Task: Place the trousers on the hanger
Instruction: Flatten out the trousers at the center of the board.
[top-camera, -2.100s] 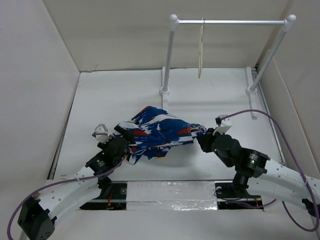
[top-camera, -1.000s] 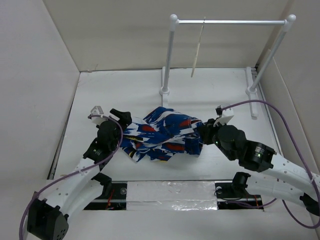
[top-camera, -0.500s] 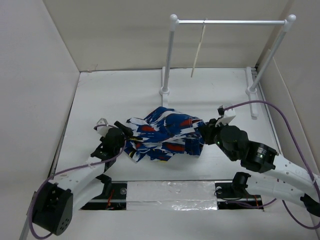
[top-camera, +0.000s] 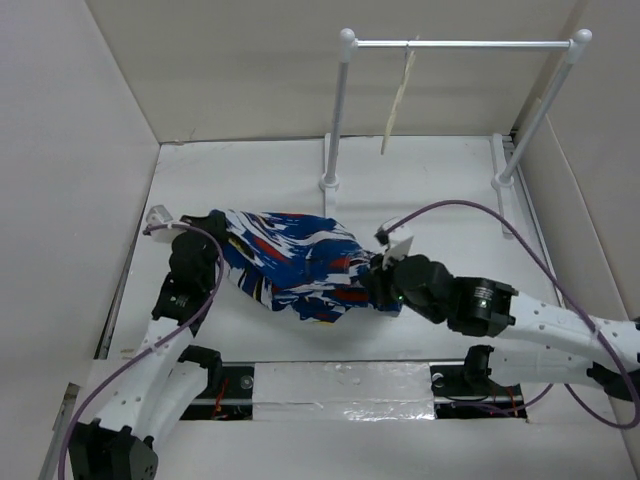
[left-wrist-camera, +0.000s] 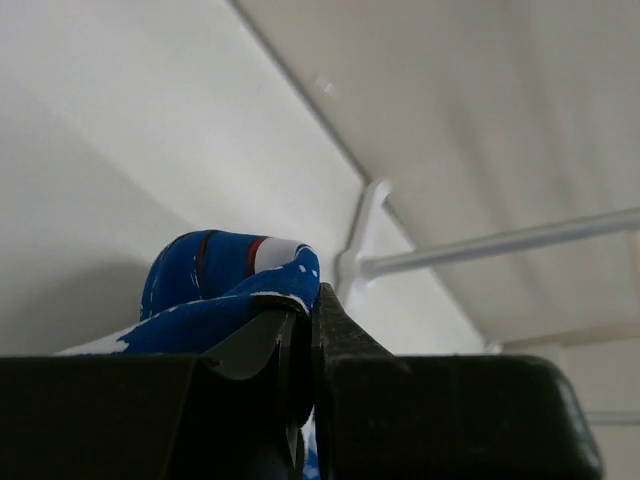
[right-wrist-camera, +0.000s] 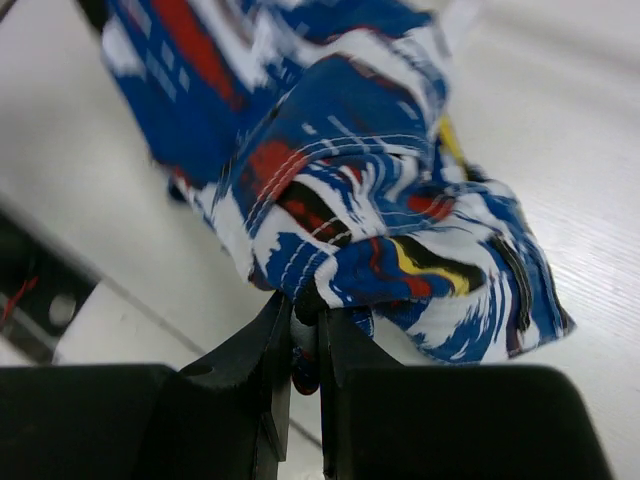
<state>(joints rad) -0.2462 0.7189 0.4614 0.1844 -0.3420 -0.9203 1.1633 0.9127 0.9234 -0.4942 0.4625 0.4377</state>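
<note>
The trousers (top-camera: 290, 262), bright blue with white, red, black and yellow patches, are held bunched above the white table between the two arms. My left gripper (top-camera: 217, 225) is shut on their left edge, and in the left wrist view a blue fold (left-wrist-camera: 215, 285) bulges over the closed left gripper (left-wrist-camera: 312, 305). My right gripper (top-camera: 370, 285) is shut on their right end. In the right wrist view the right gripper (right-wrist-camera: 306, 312) pinches a thick seam of the trousers (right-wrist-camera: 370, 190). The cream hanger (top-camera: 398, 98) hangs from the rack's crossbar at the back, apart from both grippers.
The white-poled rack (top-camera: 337, 110) with its metal crossbar (top-camera: 480, 43) stands at the back right; one of its upright poles shows in the left wrist view. White walls (top-camera: 70, 150) close in the table on the left, back and right. A purple cable (top-camera: 470, 208) loops over the right arm.
The left gripper closed on the trousers' left edge and drew back to the left. The right gripper moved left with its end, so the bundle shifted left. The hanger swung slightly.
</note>
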